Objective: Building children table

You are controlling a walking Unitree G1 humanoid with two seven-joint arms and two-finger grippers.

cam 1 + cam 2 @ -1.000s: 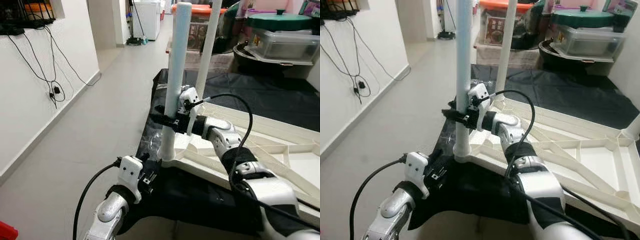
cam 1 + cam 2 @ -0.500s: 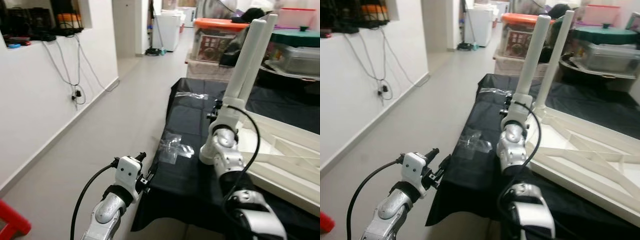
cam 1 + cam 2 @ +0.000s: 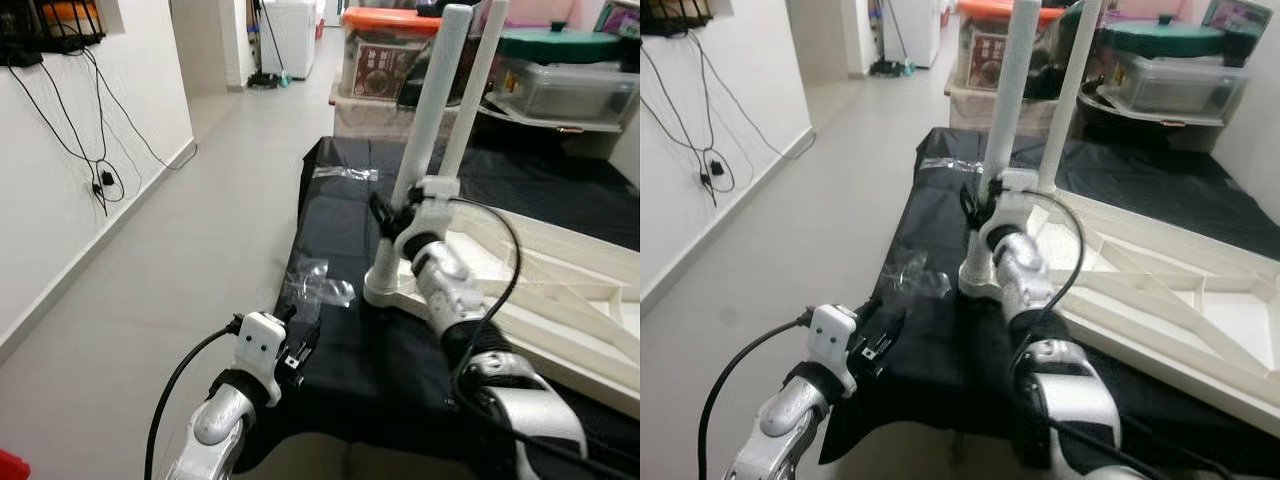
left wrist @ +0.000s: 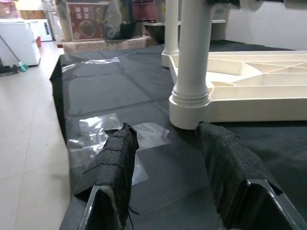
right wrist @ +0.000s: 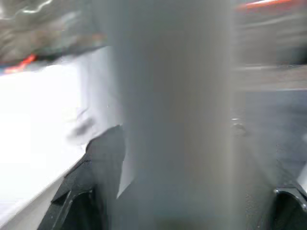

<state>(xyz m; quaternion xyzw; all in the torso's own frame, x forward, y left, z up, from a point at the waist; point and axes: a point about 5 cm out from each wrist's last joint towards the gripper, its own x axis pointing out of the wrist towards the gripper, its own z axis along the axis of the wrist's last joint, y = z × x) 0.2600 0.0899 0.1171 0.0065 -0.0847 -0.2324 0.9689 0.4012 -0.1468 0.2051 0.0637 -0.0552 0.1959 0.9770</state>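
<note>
Right gripper clamps a white plastic cylindrical leg on the upturned cream ribbed tabletop; left gripper spread (two legs seated, remaining corners undetermined).

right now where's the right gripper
The right gripper is at the near table leg, partway up, above the corner of the upturned tabletop on the black sheet.
</note>
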